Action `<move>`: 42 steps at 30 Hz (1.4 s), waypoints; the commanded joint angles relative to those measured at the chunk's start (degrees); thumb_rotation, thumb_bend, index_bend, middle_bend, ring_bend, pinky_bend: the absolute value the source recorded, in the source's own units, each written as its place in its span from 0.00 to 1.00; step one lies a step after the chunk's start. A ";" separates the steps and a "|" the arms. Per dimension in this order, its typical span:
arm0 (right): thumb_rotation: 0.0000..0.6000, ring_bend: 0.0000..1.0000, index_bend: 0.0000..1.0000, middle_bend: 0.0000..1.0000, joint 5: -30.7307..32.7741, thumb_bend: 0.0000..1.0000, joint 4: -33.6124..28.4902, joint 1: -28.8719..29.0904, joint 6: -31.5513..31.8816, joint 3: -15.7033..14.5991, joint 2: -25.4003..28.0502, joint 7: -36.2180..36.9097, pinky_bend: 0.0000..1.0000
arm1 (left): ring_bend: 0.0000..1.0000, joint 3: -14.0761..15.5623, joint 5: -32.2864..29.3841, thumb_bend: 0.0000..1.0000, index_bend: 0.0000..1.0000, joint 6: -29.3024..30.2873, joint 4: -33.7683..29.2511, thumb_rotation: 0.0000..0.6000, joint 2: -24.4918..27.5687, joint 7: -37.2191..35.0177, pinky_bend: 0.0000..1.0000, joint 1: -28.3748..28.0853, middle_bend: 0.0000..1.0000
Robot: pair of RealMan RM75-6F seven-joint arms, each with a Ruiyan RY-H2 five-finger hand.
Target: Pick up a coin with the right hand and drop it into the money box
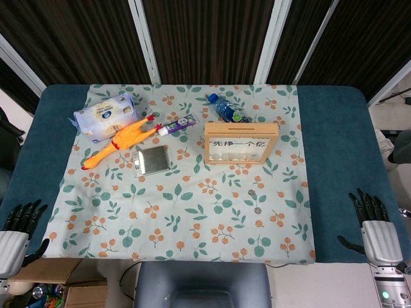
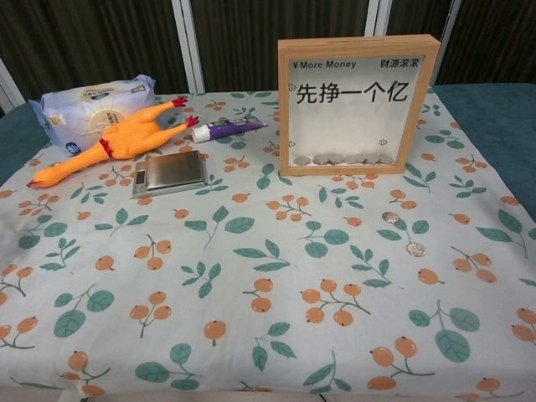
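The wooden-framed money box [image 1: 241, 142] [image 2: 358, 105] stands upright on the floral cloth, with several coins lying along its bottom behind the clear front. Two loose coins lie on the cloth in front of it: one nearer the box [image 1: 252, 192] [image 2: 389, 217], the other a little closer to me [image 1: 257, 209] [image 2: 415, 249]. My right hand [image 1: 374, 224] hovers at the table's near right edge, fingers spread and empty, well right of the coins. At the near left edge my left hand [image 1: 16, 231] is likewise spread and empty. The chest view shows neither hand.
A tissue pack [image 1: 104, 115], a rubber chicken [image 1: 121, 142], a toothpaste tube [image 1: 178, 125] and a small metal scale [image 1: 153, 160] lie left of the box. A water bottle [image 1: 226, 108] lies behind it. The teal table [image 1: 340, 147] shows beyond the cloth.
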 commanded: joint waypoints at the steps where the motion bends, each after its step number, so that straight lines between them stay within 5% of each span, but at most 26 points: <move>1: 1.00 0.00 0.00 0.00 -0.03 0.25 -0.07 0.07 -0.06 0.01 0.02 0.03 0.00 | 0.00 0.04 -0.03 0.36 0.00 -0.03 -0.21 1.00 0.12 0.14 0.00 0.04 0.00; 30: 1.00 0.00 0.00 0.00 0.32 0.25 0.84 -0.12 0.19 0.17 -0.14 1.42 0.00 | 0.00 -0.07 0.30 0.36 0.00 0.73 -1.35 1.00 0.68 0.56 0.00 0.22 0.00; 42: 1.00 0.00 0.00 0.00 -2.07 0.25 -3.15 4.76 -3.61 1.55 -0.44 -5.82 0.00 | 0.00 -0.36 0.00 0.36 0.00 0.31 -1.45 1.00 0.68 0.46 0.00 -0.08 0.00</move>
